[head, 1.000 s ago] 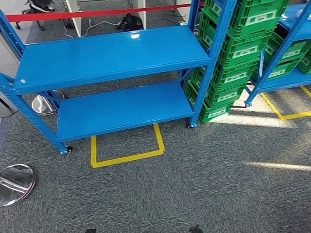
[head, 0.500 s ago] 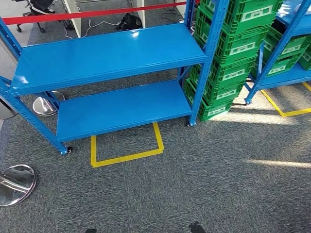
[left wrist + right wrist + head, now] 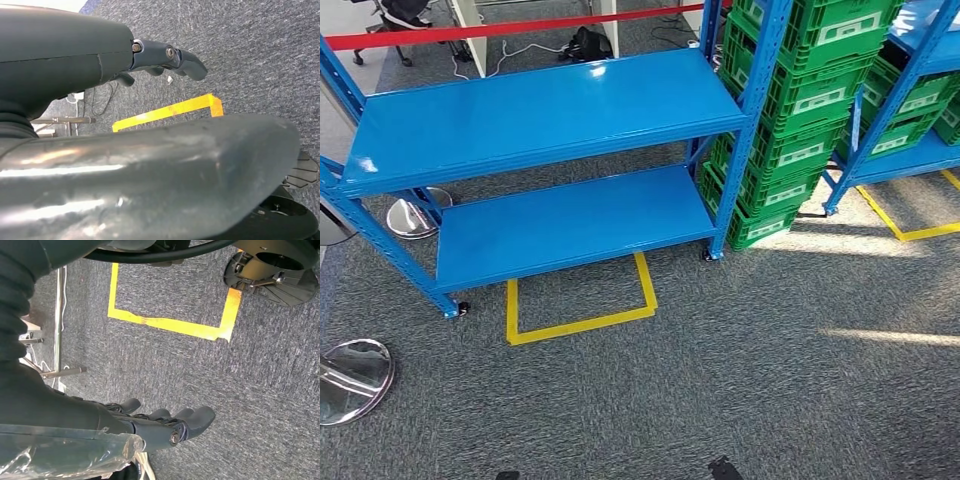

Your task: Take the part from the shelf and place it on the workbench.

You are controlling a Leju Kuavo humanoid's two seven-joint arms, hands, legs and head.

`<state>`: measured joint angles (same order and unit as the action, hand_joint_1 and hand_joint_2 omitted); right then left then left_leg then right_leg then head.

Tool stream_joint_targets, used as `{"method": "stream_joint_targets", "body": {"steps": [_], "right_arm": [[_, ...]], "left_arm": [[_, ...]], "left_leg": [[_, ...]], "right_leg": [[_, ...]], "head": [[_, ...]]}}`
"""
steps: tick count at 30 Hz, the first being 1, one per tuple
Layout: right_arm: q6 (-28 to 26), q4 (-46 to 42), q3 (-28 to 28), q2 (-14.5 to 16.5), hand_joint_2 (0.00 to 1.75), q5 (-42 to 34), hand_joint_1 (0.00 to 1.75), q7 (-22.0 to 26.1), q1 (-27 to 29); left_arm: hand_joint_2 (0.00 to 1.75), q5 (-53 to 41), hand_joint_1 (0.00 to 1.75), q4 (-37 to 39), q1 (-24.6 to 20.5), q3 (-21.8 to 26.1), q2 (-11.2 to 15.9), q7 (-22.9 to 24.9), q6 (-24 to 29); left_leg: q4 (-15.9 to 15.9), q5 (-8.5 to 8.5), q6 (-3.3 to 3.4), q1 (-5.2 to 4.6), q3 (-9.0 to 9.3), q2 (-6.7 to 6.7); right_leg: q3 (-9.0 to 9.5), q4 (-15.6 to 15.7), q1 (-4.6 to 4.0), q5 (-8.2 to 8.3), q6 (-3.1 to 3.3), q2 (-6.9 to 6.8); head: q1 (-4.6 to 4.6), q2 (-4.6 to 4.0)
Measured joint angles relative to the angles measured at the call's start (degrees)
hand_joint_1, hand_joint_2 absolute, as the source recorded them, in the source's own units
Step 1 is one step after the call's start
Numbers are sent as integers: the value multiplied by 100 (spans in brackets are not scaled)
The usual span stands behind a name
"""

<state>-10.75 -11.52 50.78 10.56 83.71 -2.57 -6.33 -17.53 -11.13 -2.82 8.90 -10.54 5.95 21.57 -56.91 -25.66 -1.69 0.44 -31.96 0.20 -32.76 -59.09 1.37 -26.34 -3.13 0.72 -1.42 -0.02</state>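
Left hand (image 3: 113, 55) hangs over the grey carpet (image 3: 743, 370) with its dark fingers (image 3: 181, 57) stretched straight and nothing between them and the thick grey thumb, so it is released. Right hand (image 3: 151, 427) also points its fingers out straight above the carpet. Crumpled clear plastic (image 3: 75, 452) lies against its palm side. I cannot tell whether that hand grasps the plastic, nor whether the plastic wraps the part.

From the head view, the blue shelf (image 3: 546, 110) stands ahead, its long front edges running slightly uphill to the right. The lower deck (image 3: 569, 225) sits set back under the upper one. Its right front post meets the floor just beside a stack of green crates (image 3: 803, 100), which touches or nearly touches the post. A second blue shelf (image 3: 901, 160) angles away at the right, with more green crates on it.

A yellow tape outline (image 3: 580, 322) marks three sides of a square on the carpet, open toward the lower deck's front edge. Another yellow tape line (image 3: 901, 235) lies by the second shelf's foot. Broad carpet spreads from the yellow outline toward the right and toward the camera. On the left, two chrome round bases (image 3: 354, 378) stand near the shelf's slanted end brace. A red barrier band (image 3: 509, 27) runs behind the shelf.
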Motion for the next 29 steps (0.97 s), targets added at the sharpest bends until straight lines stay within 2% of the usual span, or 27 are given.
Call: {"method": "stream_joint_targets", "body": {"steps": [18,29], "right_arm": [[1,-2,-127,-3,175,167,0,-334,-46],[8,-4,-172,-48,175,230,0,-395,51]], "left_arm": [[0,-29,0,0,-5,36,0,-177,109],[0,-50,0,0,-5,39,-4,-119,114]], "left_leg": [[0,0,0,0,-1,0],[0,0,0,0,-4,0]], "right_leg": [[3,0,-1,0,1,0],[2,0,-1,1,3,2]], "head": [[-1,1],[0,0]]}}
